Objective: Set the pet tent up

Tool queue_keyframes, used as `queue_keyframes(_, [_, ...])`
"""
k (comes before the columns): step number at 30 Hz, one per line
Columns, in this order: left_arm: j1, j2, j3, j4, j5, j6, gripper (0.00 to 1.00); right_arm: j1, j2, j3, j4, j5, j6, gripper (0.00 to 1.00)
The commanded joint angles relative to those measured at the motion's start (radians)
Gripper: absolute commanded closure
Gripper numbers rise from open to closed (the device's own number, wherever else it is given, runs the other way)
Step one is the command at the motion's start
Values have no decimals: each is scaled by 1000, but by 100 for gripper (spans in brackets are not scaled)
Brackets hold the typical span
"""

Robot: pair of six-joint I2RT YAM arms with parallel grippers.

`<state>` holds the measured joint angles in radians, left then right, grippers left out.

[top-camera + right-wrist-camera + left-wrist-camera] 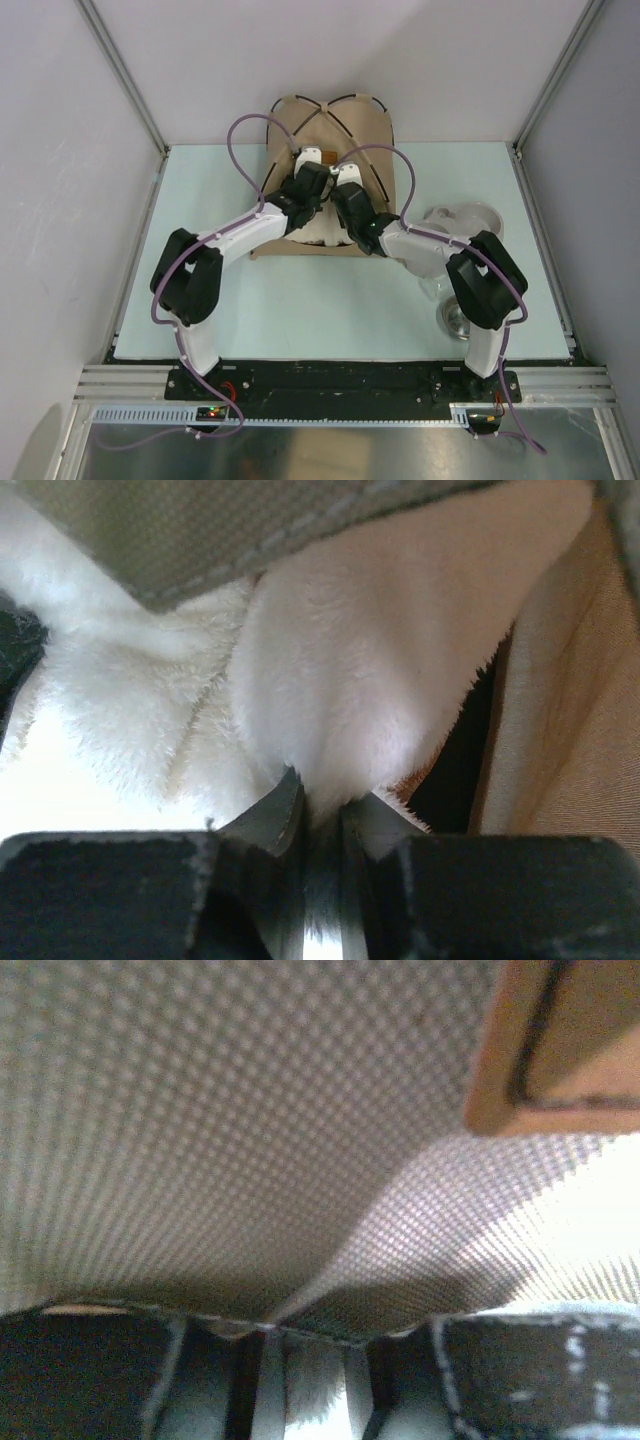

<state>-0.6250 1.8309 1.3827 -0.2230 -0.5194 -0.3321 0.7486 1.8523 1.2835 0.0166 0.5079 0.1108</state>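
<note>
The tan pet tent (372, 130) lies at the back middle of the table, its thin dark poles (303, 122) crossing on top. Both grippers reach into its front. My left gripper (312, 180) is shut on the tent's fabric edge; in the left wrist view (312, 1345) the weave (220, 1130) creases at the fingertips, and the brown label patch (560, 1050) sits at upper right. My right gripper (345, 185) is shut on a fold of the fluffy cream cushion (340, 670), as the right wrist view (322, 815) shows. The cushion (322, 236) peeks out below the arms. The pompom is out of view.
A pale round dish (468, 216) lies right of the tent, partly under the right arm. A small metal bowl (455, 320) sits near the right arm's base. Grey walls and metal frame posts (125, 75) close in the back and sides.
</note>
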Motion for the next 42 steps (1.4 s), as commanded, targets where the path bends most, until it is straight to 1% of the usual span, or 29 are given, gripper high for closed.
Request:
queue_keyframes(1, [5, -8, -1, 89, -11, -17, 66, 15, 0, 10, 83, -14, 0, 81])
queue_keyframes(2, [7, -17, 0, 89, -8, -15, 60, 18, -1, 11, 81, -11, -2, 76])
queue_keyframes(3, [9, -25, 1, 89, -4, -13, 51, 22, -5, 11, 80, -5, -4, 70])
queue_keyframes(5, [10, -51, -4, 89, 11, -10, 37, 37, -16, 10, 79, 16, -13, 53])
queue_keyframes(6, [9, -70, -6, 88, 19, -8, 32, 43, -23, 11, 79, 29, -17, 45])
queue_keyframes(8, [10, -107, -19, 88, 49, 0, 22, 51, -52, 11, 77, 37, -20, 36])
queue_keyframes(11, [10, -164, -41, 83, 118, 16, 13, 54, -97, 10, 51, 34, -5, 30])
queue_keyframes(14, [10, -225, -75, 75, 175, 7, 11, 56, -154, 2, 15, 9, 18, 28])
queue_keyframes(16, [11, -259, -99, 72, 200, -10, 12, 56, -192, -18, 11, -29, 26, 29])
queue_keyframes(18, [11, -281, -118, 70, 229, -31, 16, 55, -224, -41, 11, -74, 36, 34])
queue_keyframes(19, [11, -287, -123, 70, 244, -42, 19, 54, -238, -51, 11, -98, 42, 40])
queue_keyframes(20, [11, -291, -128, 70, 263, -50, 24, 53, -248, -65, 13, -115, 45, 44])
queue_keyframes(23, [12, -298, -142, 69, 306, -77, 39, 50, -270, -94, 18, -143, 58, 64])
queue_keyframes(25, [13, -301, -154, 66, 314, -91, 45, 47, -277, -112, 15, -149, 66, 71])
queue_keyframes(26, [13, -304, -163, 66, 315, -96, 47, 45, -281, -122, 16, -150, 70, 72])
queue_keyframes(29, [12, -317, -194, 66, 302, -114, 49, 40, -300, -147, 16, -155, 84, 74])
queue_keyframes(35, [12, -351, -268, 62, 252, -137, 48, 34, -332, -167, 13, -155, 87, 72])
queue_keyframes(36, [13, -360, -285, 58, 234, -154, 48, 34, -337, -168, 13, -155, 88, 71])
queue_keyframes(38, [12, -368, -314, 47, 176, -190, 44, 31, -347, -170, 11, -152, 88, 70])
queue_keyframes(40, [12, -351, -322, 46, 131, -205, 45, 29, -356, -172, 13, -145, 92, 70])
queue_keyframes(42, [12, -312, -301, 44, 108, -198, 48, 27, -366, -177, 18, -137, 97, 69])
